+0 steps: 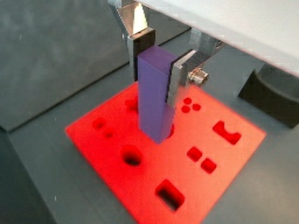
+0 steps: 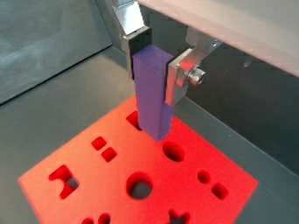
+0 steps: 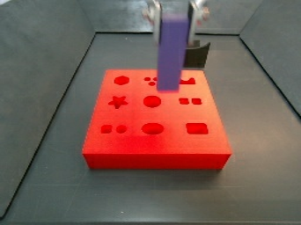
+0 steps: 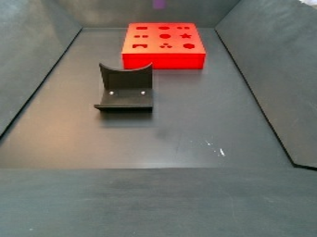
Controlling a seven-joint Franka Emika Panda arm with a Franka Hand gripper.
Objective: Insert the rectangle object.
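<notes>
Rectangle object (image 1: 156, 92) is upright, pinched near its top between the jaws of the gripper (image 1: 160, 54), silver fingers (image 2: 184, 72) flat against two opposite faces. Held vertical so its lower end can go straight into a hole. The lower end is in the air, well above the red block (image 1: 176, 188); in both wrist views it seems to meet a cutout there, but it has neither entered nor touched the rim.

In a side view the bar (image 3: 172, 48) stands over the far part of the red block (image 3: 153, 145), near the far-right cutouts. Other holes on the block (round, star, square ones) are open.

Gripper points straight down above the block, wrist overhead, arm body mostly out of frame. Judgement: insertion step yet to begin; bar needs to stay square to the slot.

Dark grey curved holder (image 4: 124, 88) sits on the table (image 4: 198, 130), well apart from the red block, empty. In that side view the gripper shows at the top edge.
</notes>
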